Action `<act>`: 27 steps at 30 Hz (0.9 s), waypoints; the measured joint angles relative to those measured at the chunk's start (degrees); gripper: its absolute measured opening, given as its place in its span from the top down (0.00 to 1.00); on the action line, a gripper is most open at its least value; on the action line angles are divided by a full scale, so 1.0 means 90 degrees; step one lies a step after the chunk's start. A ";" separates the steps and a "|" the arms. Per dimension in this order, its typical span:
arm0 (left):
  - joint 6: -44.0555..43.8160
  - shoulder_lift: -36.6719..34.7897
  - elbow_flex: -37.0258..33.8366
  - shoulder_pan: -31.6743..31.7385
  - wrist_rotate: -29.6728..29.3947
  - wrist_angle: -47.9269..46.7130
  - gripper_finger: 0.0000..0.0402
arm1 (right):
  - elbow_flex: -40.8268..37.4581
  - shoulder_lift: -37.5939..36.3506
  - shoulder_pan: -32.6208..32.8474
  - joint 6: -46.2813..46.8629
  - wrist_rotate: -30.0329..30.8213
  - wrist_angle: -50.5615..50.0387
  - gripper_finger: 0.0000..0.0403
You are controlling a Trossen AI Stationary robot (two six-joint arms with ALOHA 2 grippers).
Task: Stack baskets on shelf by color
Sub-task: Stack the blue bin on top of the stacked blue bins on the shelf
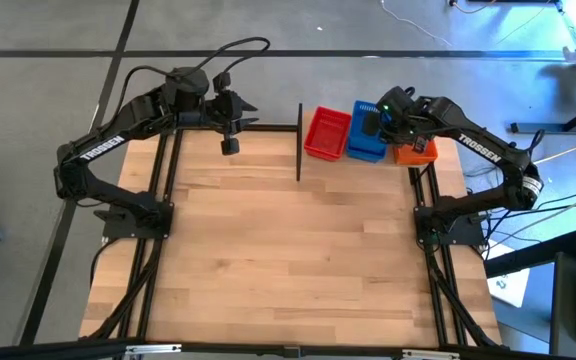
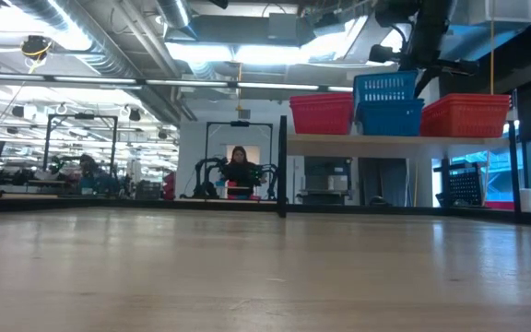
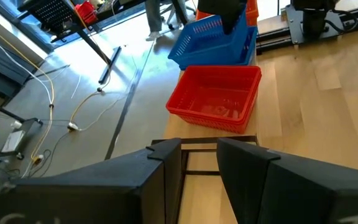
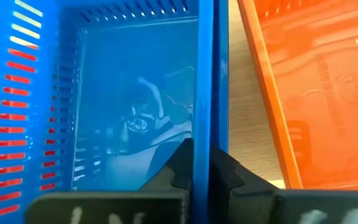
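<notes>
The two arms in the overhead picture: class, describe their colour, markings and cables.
Both the left arm and the right arm are black and jointed, with white TROSSEN lettering on a link. Black cables loop over the left arm. Each ends in two dark fingers.

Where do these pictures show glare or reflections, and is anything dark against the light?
Right wrist view: the blue basket floor is glossy and mirrors dim shapes. Low view: bright ceiling lights leave the arm above the shelf in silhouette, and the tabletop has a soft sheen.

The tabletop [image 1: 288, 250] lies open — a gripper could pass across most of it. On the shelf [image 2: 385, 140], red basket [image 1: 327, 133], blue stack [image 1: 366, 132] and orange basket [image 1: 415, 152] sit tight together — a black post [image 1: 299, 140] flanks the red.
</notes>
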 joint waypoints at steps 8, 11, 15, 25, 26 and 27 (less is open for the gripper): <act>0.0000 0.0000 0.0000 0.0000 0.0000 0.0000 0.76 | 0.0002 0.0000 0.0000 -0.0056 0.0160 0.0011 0.98; 0.0000 0.0000 0.0000 0.0000 -0.0001 0.0000 0.76 | 0.0002 -0.0002 0.0000 -0.0049 0.0173 0.0022 0.95; 0.0000 0.0000 0.0000 0.0000 -0.0002 0.0000 0.76 | 0.0001 -0.0002 0.0000 -0.0049 0.0175 0.0099 0.90; 0.0000 0.0000 0.0000 0.0000 0.0000 0.0000 0.76 | 0.0002 -0.0005 0.0001 0.0122 -0.0144 0.0103 0.89; 0.0000 0.0000 0.0000 -0.0001 -0.0001 0.0000 0.76 | 0.0002 -0.0005 0.0002 0.0123 -0.0216 0.0076 0.89; 0.0000 0.0000 0.0000 0.0000 -0.0001 0.0000 0.76 | 0.0002 -0.0005 0.0002 0.0126 -0.0286 0.0044 0.89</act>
